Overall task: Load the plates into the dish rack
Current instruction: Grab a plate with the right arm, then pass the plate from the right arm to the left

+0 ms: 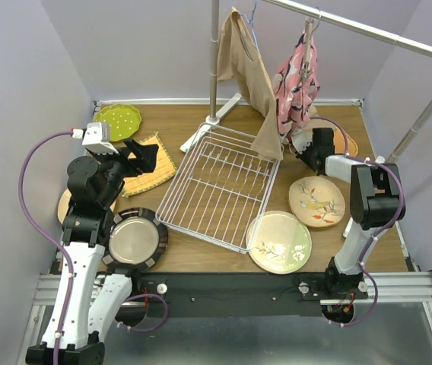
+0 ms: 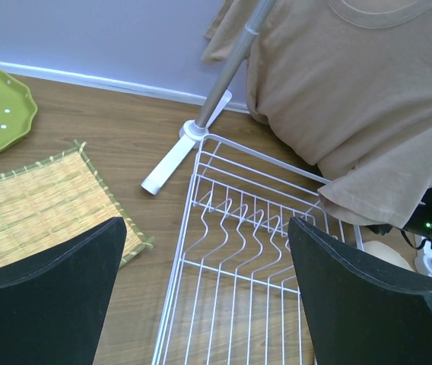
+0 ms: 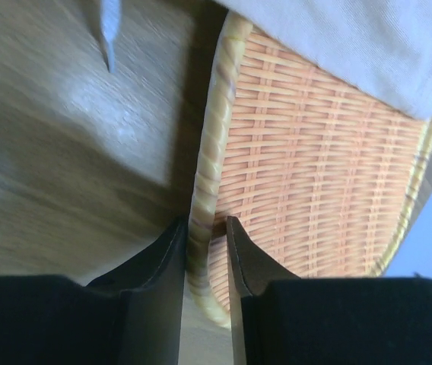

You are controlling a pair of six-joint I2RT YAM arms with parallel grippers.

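The right pincer (image 3: 204, 222) is clamped on the pale coiled rim of a round wicker plate (image 3: 307, 167) at the far right of the bench (image 1: 178, 122), one finger on each side of the edge, under the hem of a hanging pink patterned shirt (image 1: 250, 68). The left pincer (image 1: 144, 154) hangs with its fingers wide apart and nothing between them, above the near corner of a square bamboo mat (image 1: 161, 173) just left of the dish rack (image 1: 223, 190). The white wire rack lies mid-bench. Around it, flat on the wood, lie a lime green dotted plate (image 1: 119, 120) at far left, a dark-rimmed silvery plate (image 1: 134, 239) near left, a pale-green floral plate (image 1: 279, 242) touching the rack's near right corner, and a tan floral plate (image 1: 317, 201) beside that one.
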